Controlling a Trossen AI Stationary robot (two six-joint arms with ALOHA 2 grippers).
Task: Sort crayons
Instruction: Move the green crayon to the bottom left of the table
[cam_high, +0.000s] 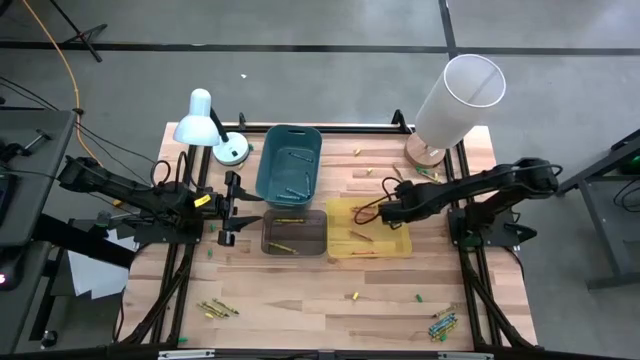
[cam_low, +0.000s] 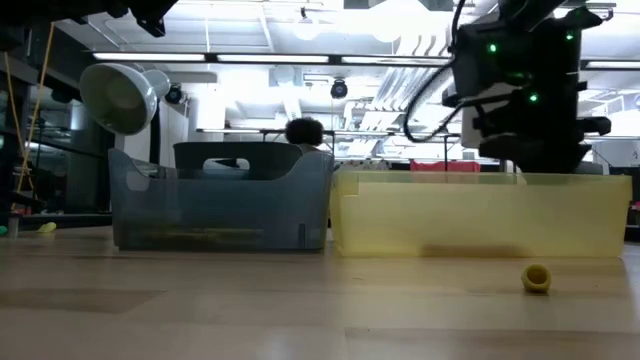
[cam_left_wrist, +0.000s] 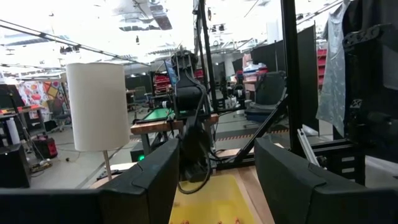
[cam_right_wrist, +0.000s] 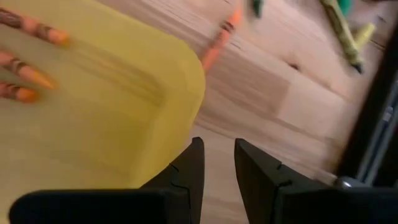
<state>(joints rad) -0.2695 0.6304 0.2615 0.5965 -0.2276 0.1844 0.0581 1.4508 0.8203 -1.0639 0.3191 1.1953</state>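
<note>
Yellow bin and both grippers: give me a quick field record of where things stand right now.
yellow bin: on the table right of the grey bin, orange crayons inside
right gripper: over the yellow bin's right edge, fingers slightly apart, nothing seen between them
left gripper: open, waiting left of the bins, holding nothing
teal bin: behind the grey bin, a few crayons inside
loose crayons: blue and green group at the near right corner, yellow-green group near left
stray orange crayon: on the wood just outside the yellow bin
</note>
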